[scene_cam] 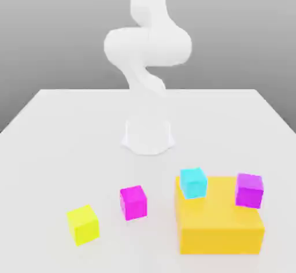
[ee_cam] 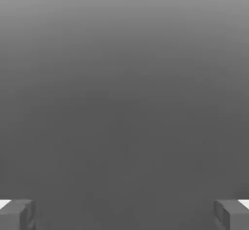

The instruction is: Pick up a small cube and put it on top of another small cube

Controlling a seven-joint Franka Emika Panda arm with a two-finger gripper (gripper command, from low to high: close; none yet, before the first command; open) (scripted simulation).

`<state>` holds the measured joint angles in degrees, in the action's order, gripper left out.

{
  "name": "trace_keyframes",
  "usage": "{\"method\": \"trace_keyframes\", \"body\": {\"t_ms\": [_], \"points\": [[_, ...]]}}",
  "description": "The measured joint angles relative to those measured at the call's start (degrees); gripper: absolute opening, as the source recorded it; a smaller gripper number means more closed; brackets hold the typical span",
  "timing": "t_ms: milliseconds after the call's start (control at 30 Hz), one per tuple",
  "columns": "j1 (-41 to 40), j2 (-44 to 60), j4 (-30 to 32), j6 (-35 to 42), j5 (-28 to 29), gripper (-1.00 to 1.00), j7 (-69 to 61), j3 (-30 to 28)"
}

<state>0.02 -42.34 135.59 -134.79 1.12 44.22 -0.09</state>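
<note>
The arm (scene_cam: 148, 46) runs off the exterior view's top edge, the orange block (scene_cam: 219, 220) hides its own far side behind the cyan cube (scene_cam: 193, 183) and purple cube (scene_cam: 249, 190), and the two fingertips (ee_cam: 17, 215) are cut by the hand view's edge.

white robot arm (scene_cam: 147, 46) rising from round base at table's far middle | white table (scene_cam: 58, 139) | small magenta-pink cube (scene_cam: 133, 202) on table, between small yellow cube (scene_cam: 82, 224) and large orange block (scene_cam: 219, 222) | small cyan cube (scene_cam: 193, 182) and small purple cube (scene_cam: 249, 190) on block's top
</note>
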Motion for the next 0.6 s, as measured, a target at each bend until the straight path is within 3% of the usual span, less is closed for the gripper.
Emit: {"method": "trace_keyframes", "body": {"t_ms": [400,600], "points": [[0.0,20.7,21.9,-17.3,4.2,0.0,-11.3,-4.3],[0.9,37.2,32.7,-30.5,1.7,0.0,-21.2,-7.7]]}}
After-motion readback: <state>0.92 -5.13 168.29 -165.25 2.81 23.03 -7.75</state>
